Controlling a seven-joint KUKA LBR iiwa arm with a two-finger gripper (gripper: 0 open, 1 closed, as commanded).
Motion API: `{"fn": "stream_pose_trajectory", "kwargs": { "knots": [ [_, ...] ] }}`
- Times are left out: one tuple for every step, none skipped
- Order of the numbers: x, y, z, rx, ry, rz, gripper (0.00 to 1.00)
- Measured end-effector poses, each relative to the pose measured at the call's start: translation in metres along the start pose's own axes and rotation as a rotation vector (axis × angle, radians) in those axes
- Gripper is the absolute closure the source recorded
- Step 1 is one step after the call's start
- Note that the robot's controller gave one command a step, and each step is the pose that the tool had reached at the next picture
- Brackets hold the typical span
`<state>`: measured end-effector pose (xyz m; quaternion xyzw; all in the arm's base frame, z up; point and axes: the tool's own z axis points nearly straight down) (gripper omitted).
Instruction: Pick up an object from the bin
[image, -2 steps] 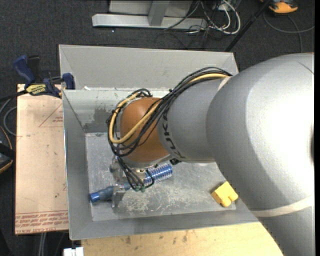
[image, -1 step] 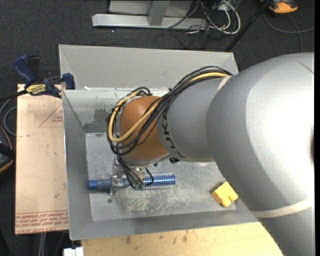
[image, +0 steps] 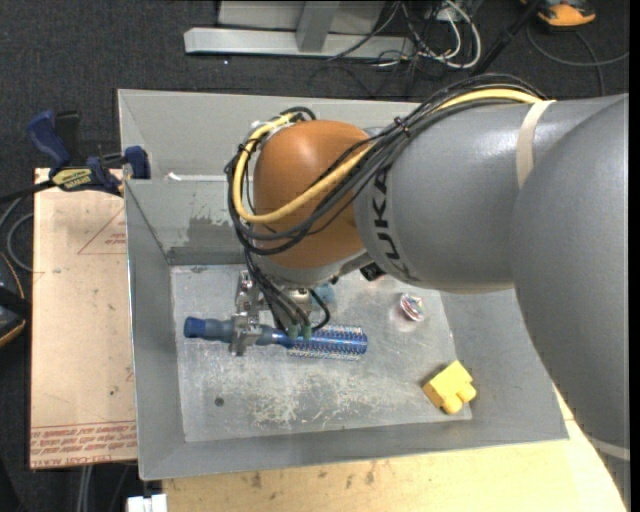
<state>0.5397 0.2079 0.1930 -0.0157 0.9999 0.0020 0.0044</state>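
Observation:
A blue brush (image: 285, 339) with a blue handle at its left and a bristled head at its right lies across the middle of the bin floor. My gripper (image: 243, 330) is down on it, near the handle end, with its metal fingers (image: 241, 300) standing at either side of the brush's shaft. The fingers look closed in on the shaft, and the brush rests on the floor.
A yellow block (image: 449, 387) lies at the bin floor's right front. A small round red-and-white thing (image: 410, 308) sits right of the brush. The arm with its orange cover and cables hangs over the bin's back and right half.

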Motion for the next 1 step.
{"fn": "stream_pose_trajectory", "kwargs": {
  "knots": [
    [0.0052, 0.0007, -0.0421, 0.001, 0.005, -0.318, 1.0]
  ]
}}
